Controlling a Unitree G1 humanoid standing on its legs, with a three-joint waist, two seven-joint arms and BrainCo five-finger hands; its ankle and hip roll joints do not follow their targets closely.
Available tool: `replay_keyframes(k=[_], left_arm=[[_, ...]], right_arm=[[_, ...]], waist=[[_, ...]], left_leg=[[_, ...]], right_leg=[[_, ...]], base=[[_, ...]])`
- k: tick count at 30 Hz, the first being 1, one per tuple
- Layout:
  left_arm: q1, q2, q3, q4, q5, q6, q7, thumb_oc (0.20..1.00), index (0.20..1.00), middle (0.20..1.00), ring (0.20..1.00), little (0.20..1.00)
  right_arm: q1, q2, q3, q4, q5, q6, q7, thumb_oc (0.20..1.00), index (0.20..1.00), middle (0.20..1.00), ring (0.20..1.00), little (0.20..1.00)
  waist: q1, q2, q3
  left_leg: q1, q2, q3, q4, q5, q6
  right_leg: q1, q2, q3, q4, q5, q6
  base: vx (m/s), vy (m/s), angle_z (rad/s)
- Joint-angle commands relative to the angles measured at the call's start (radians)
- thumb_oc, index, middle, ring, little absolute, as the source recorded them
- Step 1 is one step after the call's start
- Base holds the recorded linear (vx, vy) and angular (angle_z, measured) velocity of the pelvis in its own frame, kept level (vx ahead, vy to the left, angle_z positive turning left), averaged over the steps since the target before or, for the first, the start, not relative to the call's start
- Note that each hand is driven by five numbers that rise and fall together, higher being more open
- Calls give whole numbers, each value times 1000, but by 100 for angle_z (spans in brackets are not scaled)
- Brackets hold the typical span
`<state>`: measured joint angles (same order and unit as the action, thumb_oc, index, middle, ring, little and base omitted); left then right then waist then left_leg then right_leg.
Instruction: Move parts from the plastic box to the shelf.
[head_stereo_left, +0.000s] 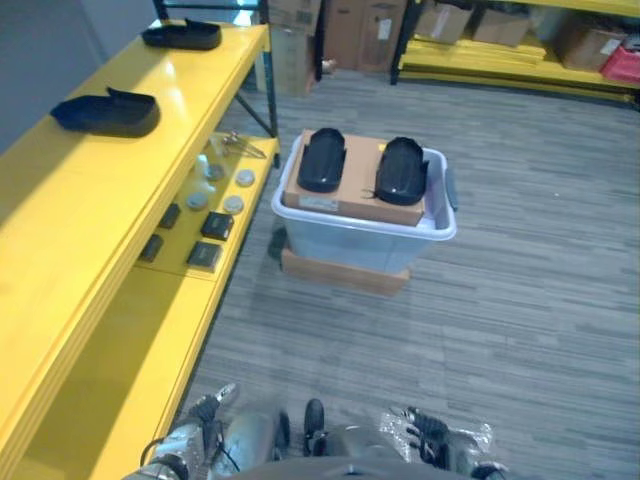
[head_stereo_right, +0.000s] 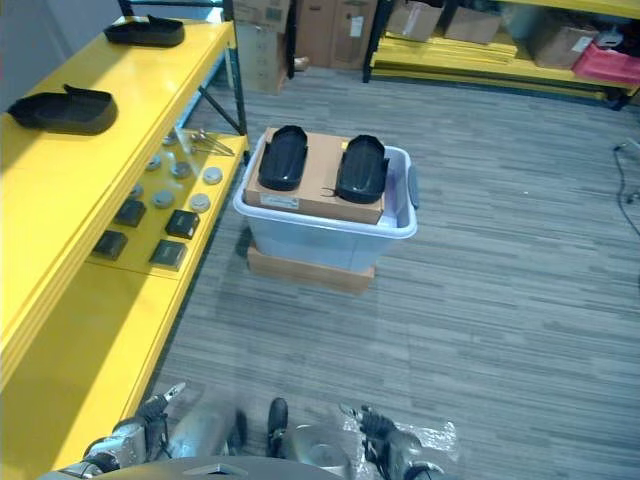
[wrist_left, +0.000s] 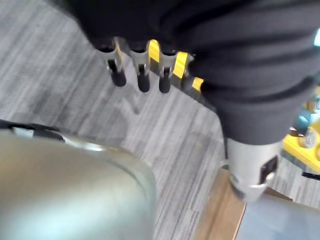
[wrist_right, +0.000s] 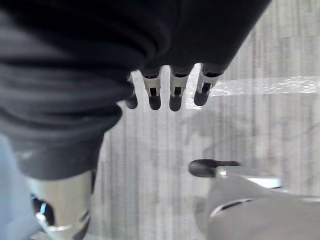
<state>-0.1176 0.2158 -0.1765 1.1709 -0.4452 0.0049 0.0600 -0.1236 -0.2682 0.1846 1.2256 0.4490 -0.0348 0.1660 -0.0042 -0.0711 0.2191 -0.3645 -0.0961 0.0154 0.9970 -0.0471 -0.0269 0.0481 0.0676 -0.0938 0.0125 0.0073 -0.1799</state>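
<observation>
Both hands low, holding nothing: left hand (wrist_left: 142, 75) and right hand (wrist_right: 172, 92), fingers relaxed, straight. Two black parts (head_stereo_left: 322, 159) lie on cardboard (head_stereo_left: 352, 195) in the plastic box (head_stereo_left: 360, 240), well ahead. Two more on yellow shelf (head_stereo_left: 60, 220), ahead-left; small lower-shelf items indistinct.

floor (head_stereo_left: 520, 300) open, shelf (head_stereo_left: 90, 230) flanks box (head_stereo_left: 360, 235)

No text, number or sign can be read here. The cardboard box (head_stereo_left: 352, 180) sitting in the plastic box (head_stereo_left: 365, 235) carries a pale label (head_stereo_left: 318, 203) on its near edge (its print is too small to make out), and the cartons (head_stereo_left: 345, 30) standing on the floor at the far end show only faint dark marks and a white label, too small to read. The small dark items (head_stereo_left: 205, 256) on the lower yellow shelf (head_stereo_left: 130, 370) show no legible marking either.
</observation>
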Motion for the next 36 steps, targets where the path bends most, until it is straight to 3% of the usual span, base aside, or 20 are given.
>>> replay_keyframes(k=[1, 2, 3, 9, 10, 11, 13, 14, 16, 18, 20, 22, 23, 26, 27, 30, 32, 36], left_arm=[[31, -25, -25, 2, 43, -12, 15, 1000, 1000, 1000, 1000, 1000], [41, -25, -25, 0, 44, -16, 20, 1000, 1000, 1000, 1000, 1000], [76, -20, -21, -2, 19, -36, 43, 1000, 1000, 1000, 1000, 1000], [81, -14, -5, -11, -2, -36, 39, 1000, 1000, 1000, 1000, 1000], [83, -9, 0, -10, 12, -25, 44, 1000, 1000, 1000, 1000, 1000], [82, -5, 3, 1, 30, -15, 49, 1000, 1000, 1000, 1000, 1000], [82, -5, 3, 1, 30, -15, 49, 1000, 1000, 1000, 1000, 1000], [79, 11, -6, 38, 41, -14, 60, 1000, 1000, 1000, 1000, 1000], [85, 25, -2, 50, -1, -32, 63, 1000, 1000, 1000, 1000, 1000], [73, 47, 5, 48, -29, -40, 39, 1000, 1000, 1000, 1000, 1000], [55, 55, 2, 46, -64, -57, 41, 1000, 1000, 1000, 1000, 1000], [53, 53, 3, 44, -77, -62, 51, 1000, 1000, 1000, 1000, 1000], [53, 45, 15, 34, -97, -57, 54, 1000, 1000, 1000, 1000, 1000], [64, 39, 17, 17, -55, -49, 54, 1000, 1000, 1000, 1000, 1000], [70, 26, 17, 14, -26, -38, 65, 1000, 1000, 1000, 1000, 1000], [73, 11, 11, 15, -9, -31, 75, 1000, 1000, 1000, 1000, 1000], [71, 10, 3, 15, 23, -32, 73, 1000, 1000, 1000, 1000, 1000], [70, 26, -18, -16, 38, -33, 70, 1000, 1000, 1000, 1000, 1000]], right_arm=[[42, -55, 19, -44, 45, -20, -6, 1000, 1000, 1000, 1000, 1000], [35, -53, 24, -44, 30, -21, -4, 1000, 1000, 1000, 1000, 1000], [5, -50, 52, -42, -28, -8, -3, 1000, 1000, 1000, 1000, 1000], [6, -52, 61, -9, -93, 52, -6, 1000, 1000, 1000, 1000, 1000], [6, -45, 63, 3, -117, 49, -9, 1000, 1000, 1000, 1000, 1000], [6, -37, 65, 12, -134, 51, -10, 1000, 1000, 1000, 1000, 1000], [6, -37, 65, 12, -134, 51, -10, 1000, 1000, 1000, 1000, 1000], [15, -32, 54, 22, -122, 36, -7, 1000, 1000, 1000, 1000, 1000], [24, -30, 44, 19, -133, 38, -11, 1000, 1000, 1000, 1000, 1000], [37, -36, 33, 32, -135, 30, -9, 1000, 1000, 1000, 1000, 1000], [43, -37, 20, 43, -134, 17, 1, 1000, 1000, 1000, 1000, 1000], [44, -36, 18, 40, -128, 17, 0, 1000, 1000, 1000, 1000, 1000], [46, -33, 3, 38, -98, -2, 21, 1000, 1000, 1000, 1000, 1000], [53, -32, -2, 22, -69, -35, 4, 1000, 1000, 1000, 1000, 1000], [55, -34, -9, -1, -113, -64, -47, 1000, 1000, 1000, 1000, 1000], [61, -42, -12, -21, -157, -109, -86, 1000, 1000, 1000, 1000, 1000], [68, -47, -5, -74, -161, -176, -125, 1000, 1000, 1000, 1000, 1000], [38, -103, 20, -310, -108, -231, -205, 1000, 1000, 1000, 1000, 1000]], waist=[[17, 28, 29], [32, 36, 32], [79, 51, 34], [97, 64, 10], [103, 71, 5], [102, 80, 7], [102, 79, 7], [87, 99, 26], [76, 112, 44], [43, 118, 53], [13, 115, 50], [13, 111, 47], [22, 98, 31], [29, 86, 22], [32, 75, 14], [33, 64, 12], [29, 53, 16], [26, 36, 52]], left_leg=[[201, 10, 6, -603, 52, 50], [206, 0, -9, -701, 63, 47], [184, -37, -70, -821, 89, 37], [238, -39, -62, -909, 79, 60], [254, -34, -57, -926, 79, 67], [277, -28, -63, -932, 73, 80], [276, -28, -63, -931, 73, 80], [335, -5, -91, -944, 51, 109], [385, 13, -89, -961, 36, 111], [414, 21, -131, -972, 12, 102], [429, 22, -153, -989, -6, 104], [435, 26, -148, -1000, -6, 100], [438, 39, -138, -1008, -1, 85], [450, 57, -120, -1023, 2, 73], [454, 73, -81, -1034, 6, 59], [443, 86, -13, -1021, 2, 47], [436, 92, 49, -998, -10, 43], [412, 99, 72, -989, -10, 50]], right_leg=[[59, -26, 71, -36, -15, 182], [74, -13, 88, -40, -22, 185], [100, 14, 133, -41, -37, 183], [103, 22, 101, 16, -94, 178], [87, 28, 73, 94, -131, 179], [31, 21, 44, 221, -117, 199], [29, 20, 44, 223, -119, 199], [-101, -22, -5, 451, -66, 240], [-127, -117, -41, 409, -45, 259], [-127, -168, 32, 203, 2, 277], [-134, -165, 105, 115, 28, 288], [-114, -168, 101, 74, 36, 287], [-85, -181, 82, 6, 61, 297], [-53, -179, 57, -43, 70, 298], [-25, -174, 26, -85, 75, 295], [-5, -176, -14, -100, 70, 294], [-2, -186, -50, -100, 72, 298], [-32, -192, -61, -93, 89, 304]], base=[[295, 97, -84], [353, 89, -149], [292, 64, -134], [168, 69, -110], [129, 21, -34], [91, 10, -20], [60, -9, -11], [127, -33, -24], [180, -110, -2], [172, -210, 25], [181, -235, 39], [159, -190, 56], [140, -184, 43], [160, -167, 31], [149, -113, 19], [107, -69, 34], [76, -52, 43], [-6, -46, 28]])
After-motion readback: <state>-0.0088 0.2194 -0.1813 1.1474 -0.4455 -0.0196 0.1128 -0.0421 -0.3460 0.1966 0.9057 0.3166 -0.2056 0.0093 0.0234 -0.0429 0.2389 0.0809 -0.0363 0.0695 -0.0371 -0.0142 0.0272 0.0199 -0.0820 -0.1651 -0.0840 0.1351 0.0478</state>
